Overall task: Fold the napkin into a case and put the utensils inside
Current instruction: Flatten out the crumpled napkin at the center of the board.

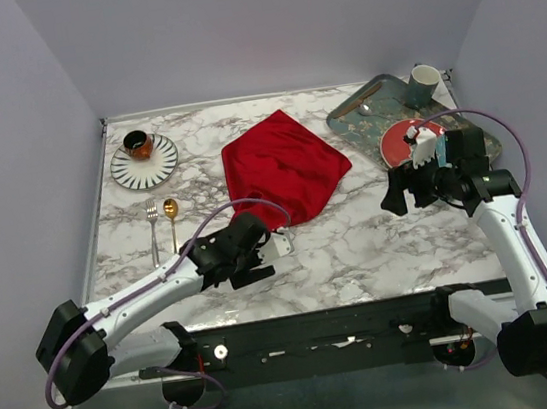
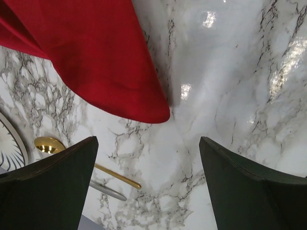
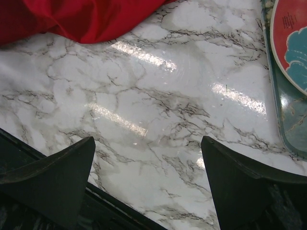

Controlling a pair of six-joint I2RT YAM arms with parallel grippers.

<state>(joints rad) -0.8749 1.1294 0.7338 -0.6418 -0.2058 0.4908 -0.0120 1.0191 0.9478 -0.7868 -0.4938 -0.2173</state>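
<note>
The red napkin (image 1: 284,166) lies loosely spread and rumpled in the middle of the marble table; it is not a narrow strip. It also shows in the left wrist view (image 2: 91,57) and the right wrist view (image 3: 81,17). The gold spoon (image 1: 171,218) and silver fork (image 1: 153,228) lie side by side at the left; their handle ends show in the left wrist view, spoon (image 2: 117,177) and fork (image 2: 108,190). My left gripper (image 1: 277,245) is open and empty just below the napkin's near corner. My right gripper (image 1: 393,196) is open and empty, right of the napkin.
A striped plate (image 1: 144,161) with a dark cup (image 1: 137,144) sits at the back left. A teal tray (image 1: 383,114) at the back right holds a round red patterned plate (image 1: 405,142), a utensil and a mug (image 1: 425,82). The plate and tray edge show in the right wrist view (image 3: 288,43).
</note>
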